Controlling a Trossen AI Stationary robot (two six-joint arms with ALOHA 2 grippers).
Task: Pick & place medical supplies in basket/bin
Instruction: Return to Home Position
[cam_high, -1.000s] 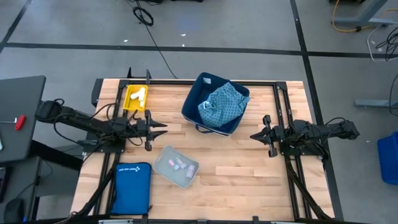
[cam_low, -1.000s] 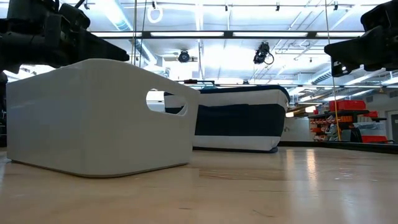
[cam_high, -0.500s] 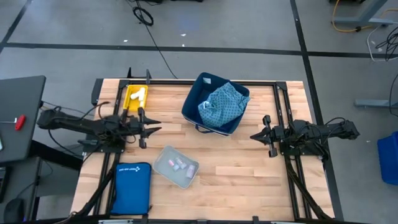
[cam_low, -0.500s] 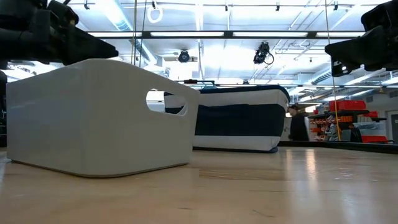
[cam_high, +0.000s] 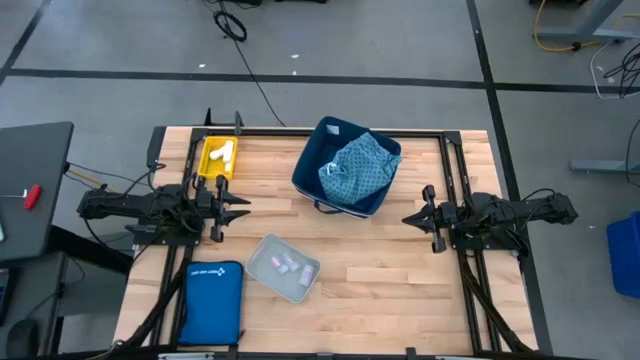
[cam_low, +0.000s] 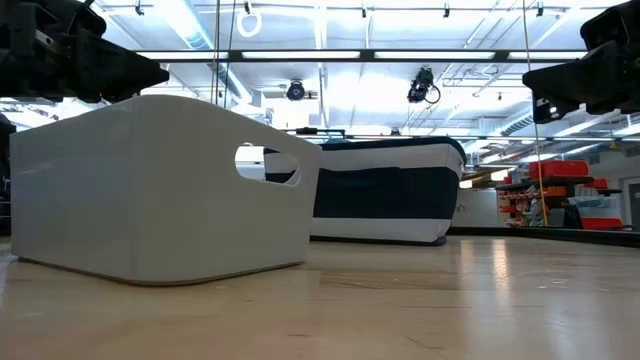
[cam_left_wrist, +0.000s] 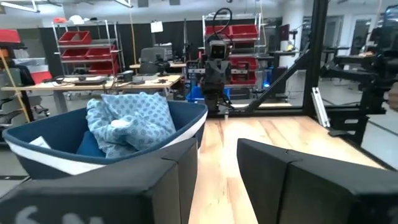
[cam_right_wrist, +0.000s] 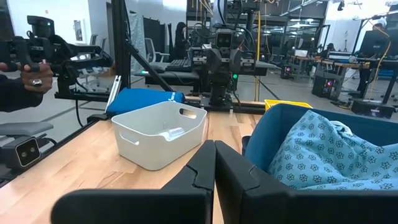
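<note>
Our left gripper (cam_high: 243, 206) has drawn back toward its table edge, empty, fingers narrowly parted. The right gripper (cam_high: 408, 218) waits opposite, fingers pressed together. Vials (cam_high: 290, 265) lie in the grey tray (cam_high: 262, 258), and the teal cloth (cam_high: 358, 165) sits in the navy bin (cam_high: 308, 172). We judge a wide retreat could clip the yellow bin (cam_high: 212, 170) beside the arm.

Left gripper (cam_high: 240, 204) pulled back toward the left edge of the table (cam_high: 380, 270), arm folded in shorter, drawn away from the grey tray (cam_high: 262, 258).
</note>
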